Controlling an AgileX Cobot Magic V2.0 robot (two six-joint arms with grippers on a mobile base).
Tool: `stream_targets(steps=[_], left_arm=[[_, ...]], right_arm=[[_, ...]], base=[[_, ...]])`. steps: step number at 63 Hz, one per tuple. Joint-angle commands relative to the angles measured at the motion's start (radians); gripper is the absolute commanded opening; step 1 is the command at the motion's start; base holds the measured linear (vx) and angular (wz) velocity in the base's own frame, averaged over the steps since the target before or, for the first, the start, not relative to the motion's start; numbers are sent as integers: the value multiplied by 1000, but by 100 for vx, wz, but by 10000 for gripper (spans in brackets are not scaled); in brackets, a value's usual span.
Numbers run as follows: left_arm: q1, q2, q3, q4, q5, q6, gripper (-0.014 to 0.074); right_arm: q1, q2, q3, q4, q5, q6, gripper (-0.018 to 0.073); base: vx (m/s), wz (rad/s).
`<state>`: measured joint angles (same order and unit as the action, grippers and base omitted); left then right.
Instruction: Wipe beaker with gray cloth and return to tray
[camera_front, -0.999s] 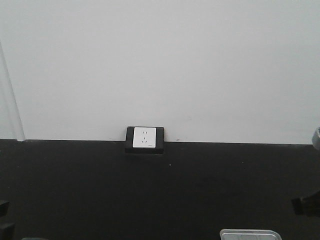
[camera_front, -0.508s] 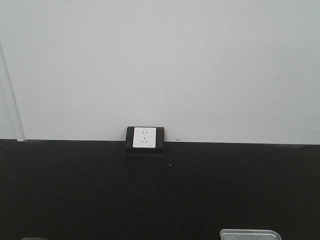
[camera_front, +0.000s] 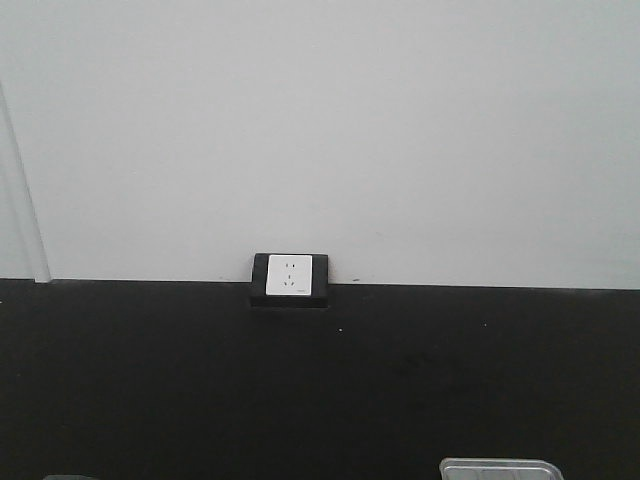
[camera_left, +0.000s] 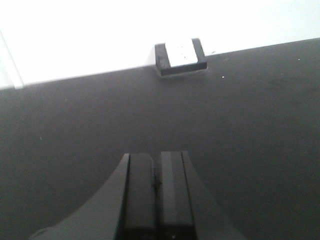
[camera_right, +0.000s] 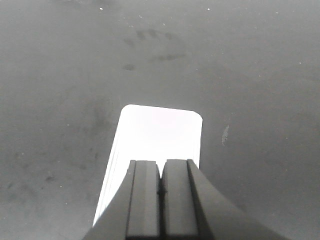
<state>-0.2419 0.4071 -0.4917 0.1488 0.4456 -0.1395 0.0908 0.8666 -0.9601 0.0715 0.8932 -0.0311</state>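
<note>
While both wrist cameras are looking down past their own fingers, each pair is pressing together with nothing between. The left gripper (camera_left: 157, 182) is hanging over a bare black tabletop (camera_left: 250, 130), pointing toward a wall socket (camera_left: 181, 54) — a white plate in a dark frame where the tabletop meets a pale wall (camera_front: 320, 130). The right gripper (camera_right: 161, 192) is hanging over the tray (camera_right: 160, 130), which is glaring white in that view. From the front camera, only the tray's far rim is peeking in at the bottom edge, right of centre. Neither the beaker nor the gray cloth is showing in any view.
</note>
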Motion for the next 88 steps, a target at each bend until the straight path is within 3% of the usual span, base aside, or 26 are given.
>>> stream_targets(steps=[1,13,23,29,39,43,88], left_arm=[[2,-87,53,5,-151,34,-6],[88,-307,231,-8,-281,33,-6],[173,-447,358,-87,-337,38,-6],[205,-442,429,-133,-401,38,-6],[217,-444,554,-164,-531,32,-6],[217,-444,548,-162,-490,27,-6],[217,-444,548,-160,-485,27,-6]], right_arm=[[-3,-8,-28,-2,-61,-11,-12],[-3,-8,-28,-2,-61,-11,-12],[-3,-8,-28,-2,-61,-11,-12],[-3,-8,-28,-2,-59,-11,-12],[-3,-8,-28,-2,-62,-11,-12],[-3,-8,-28,-2,-61,-11,-12],[-3,-8,-28,-9,-63,-19,-12]], base=[[0,0],[0,0],[0,0],[0,0],[0,0],[0,0],[0,0]])
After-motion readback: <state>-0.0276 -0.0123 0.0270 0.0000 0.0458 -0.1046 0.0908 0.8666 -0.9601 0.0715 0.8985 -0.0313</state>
